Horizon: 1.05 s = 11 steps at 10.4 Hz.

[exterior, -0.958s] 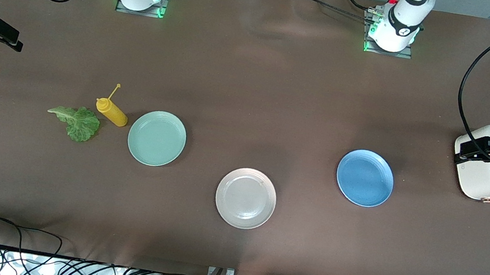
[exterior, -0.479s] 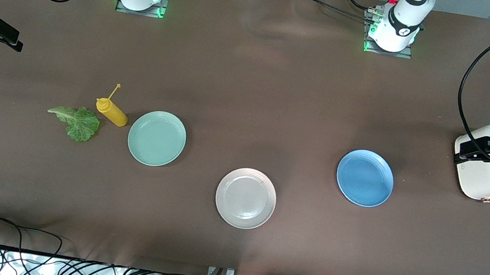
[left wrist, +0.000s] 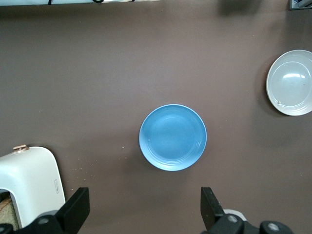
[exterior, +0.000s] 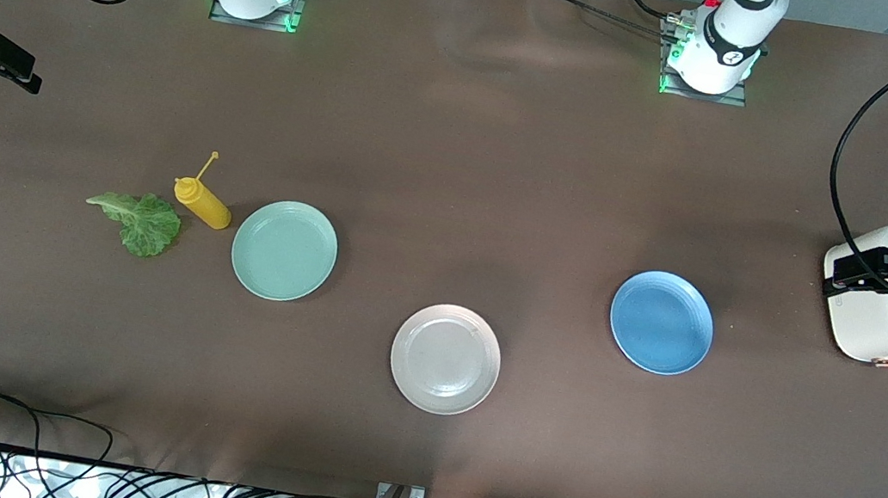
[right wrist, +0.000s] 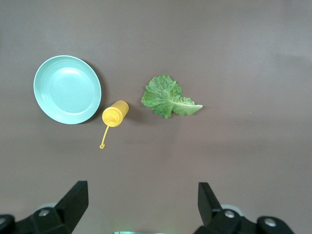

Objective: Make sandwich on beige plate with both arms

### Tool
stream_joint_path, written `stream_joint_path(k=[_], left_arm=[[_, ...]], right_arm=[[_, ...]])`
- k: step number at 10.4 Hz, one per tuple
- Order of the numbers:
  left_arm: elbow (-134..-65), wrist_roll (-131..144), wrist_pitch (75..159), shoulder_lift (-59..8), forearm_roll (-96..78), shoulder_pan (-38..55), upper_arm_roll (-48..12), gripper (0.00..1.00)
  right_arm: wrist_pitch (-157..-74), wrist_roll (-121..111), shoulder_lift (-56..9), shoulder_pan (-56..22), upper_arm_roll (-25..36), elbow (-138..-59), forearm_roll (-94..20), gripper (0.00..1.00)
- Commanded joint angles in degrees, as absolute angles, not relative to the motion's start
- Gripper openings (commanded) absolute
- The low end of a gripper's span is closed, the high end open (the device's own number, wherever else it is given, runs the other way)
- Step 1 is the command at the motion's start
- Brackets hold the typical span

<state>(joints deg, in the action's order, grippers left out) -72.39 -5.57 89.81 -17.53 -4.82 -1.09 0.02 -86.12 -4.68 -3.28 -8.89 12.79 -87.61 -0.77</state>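
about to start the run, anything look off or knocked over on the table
Only the yellow squeeze bottle: it lies on its side between the lettuce leaf and the mint-green plate, cap on. The lettuce sits on the bare table. Nothing spilled.

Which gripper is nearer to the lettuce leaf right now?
Right. The right gripper hangs open at the right arm's end of the table, where the lettuce leaf lies. The left gripper, also open, is over the white toaster at the left arm's end.
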Motion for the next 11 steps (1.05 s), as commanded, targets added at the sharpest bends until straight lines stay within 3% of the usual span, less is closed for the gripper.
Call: stream_joint_path(k=[1,11], left_arm=[[-72.33,-6.42,89.82,-16.96,-3.34,-0.88,0.26,1.00],[-72.25,-6.06,90.00,-17.31,-1.77,-1.41,0.62,1.00]], right_arm=[[-84.90,-5.19,-3.60,-8.79,12.83,-86.48,-1.49,1.00],[-84.90,-5.19,-4.13,-8.97,12.74,-86.48,-1.49,1.00]])
